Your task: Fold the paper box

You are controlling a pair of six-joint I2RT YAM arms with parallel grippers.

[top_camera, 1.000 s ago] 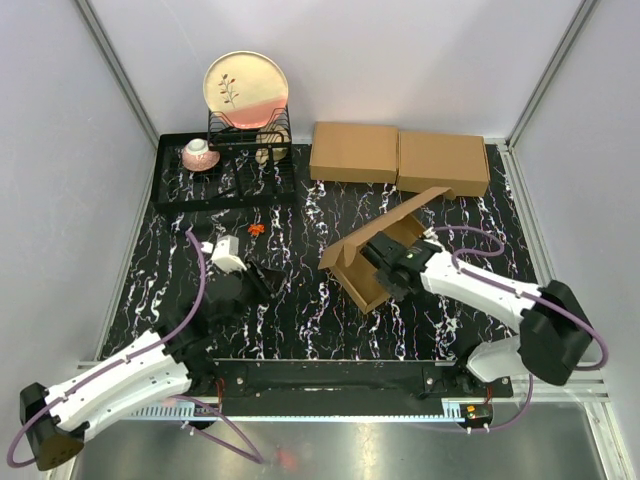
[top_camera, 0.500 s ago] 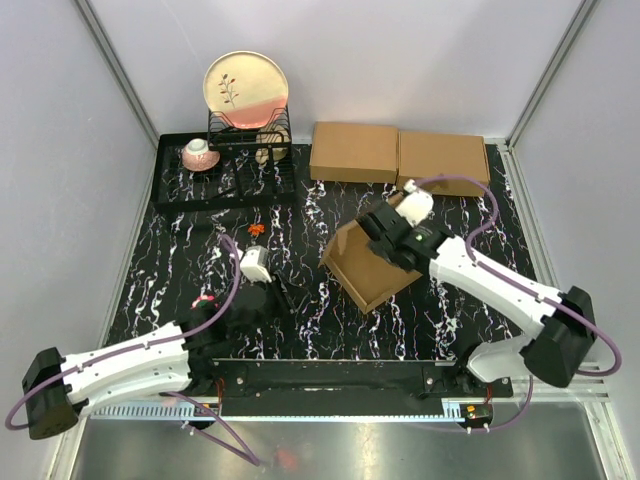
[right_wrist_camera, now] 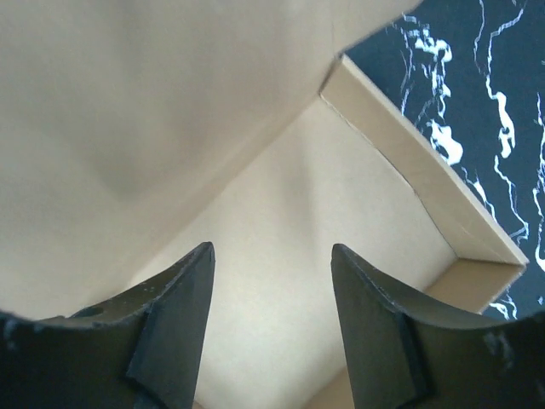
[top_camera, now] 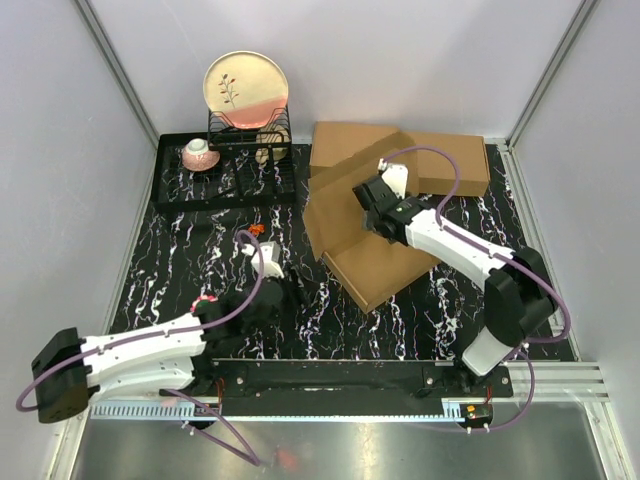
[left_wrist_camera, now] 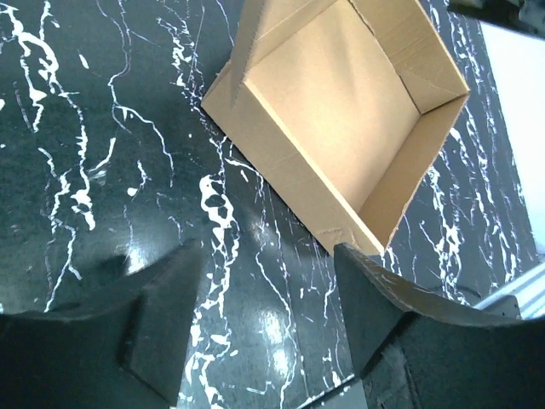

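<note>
The paper box is an open shallow brown cardboard tray at centre right of the table. Its big lid flap stands up and leans back to the far left. My right gripper is open and hovers over the tray's back part, next to the flap. The right wrist view shows the tray wall and the flap beyond the open gripper, which holds nothing. My left gripper is open over bare table, left of the tray. In the left wrist view the gripper is short of the box.
Two flat brown boxes lie at the back, the left one partly behind the flap, the right one beside it. A black tray at back left holds a wire rack with a plate and a cup. A small orange bit lies nearby.
My right gripper has moved back, and the lid flap has swung from the right over to the far left. My left arm has reached right towards the box.
</note>
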